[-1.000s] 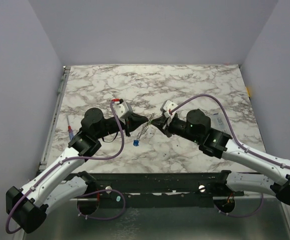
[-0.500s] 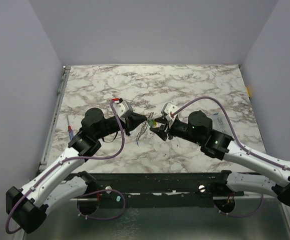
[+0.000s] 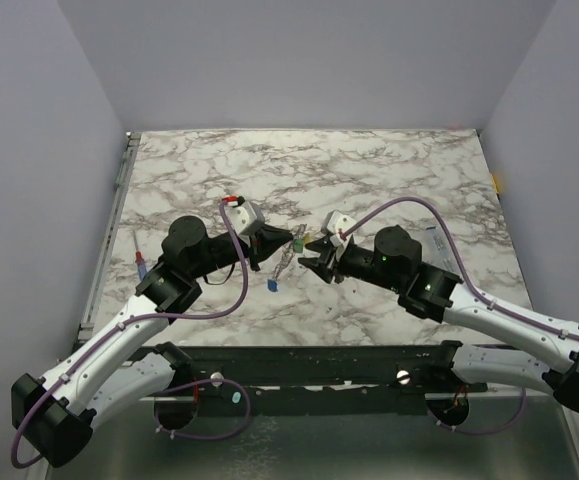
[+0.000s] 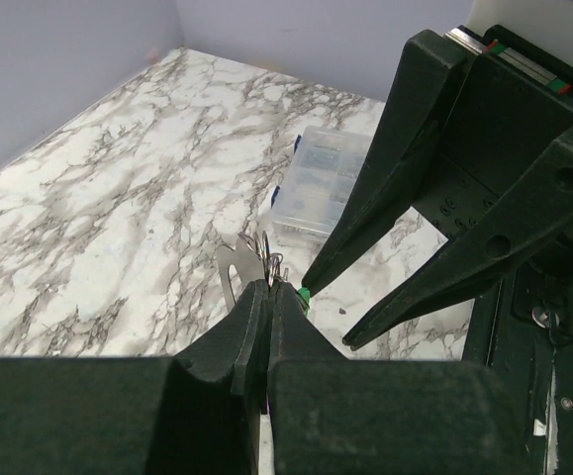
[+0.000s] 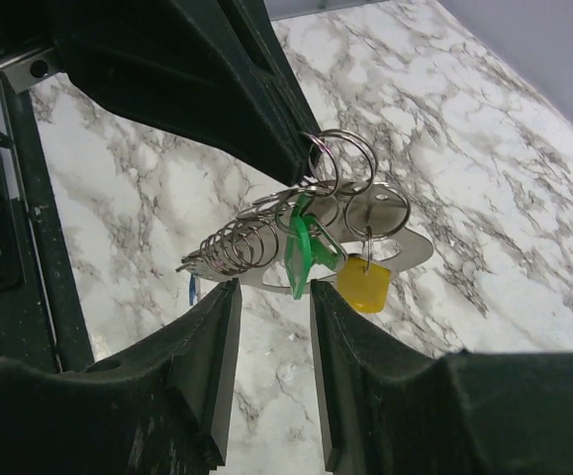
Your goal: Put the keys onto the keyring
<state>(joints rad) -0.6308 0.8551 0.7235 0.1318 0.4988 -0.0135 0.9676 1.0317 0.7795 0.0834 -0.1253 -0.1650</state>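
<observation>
A clear box (image 4: 323, 185) and a screwdriver (image 3: 141, 262) lie apart on the marble table (image 3: 389, 170).

Marble table (image 3: 369, 170) — screwdriver (image 3: 141, 262), clear plastic box (image 4: 316, 188)

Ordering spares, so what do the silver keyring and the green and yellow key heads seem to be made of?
The silvery keyring of thin wire loops looks like polished metal, probably steel: bright glints along the loops. The green key head and yellow key head look like plastic: flat solid colour, soft sheen, no metallic shine.
</observation>
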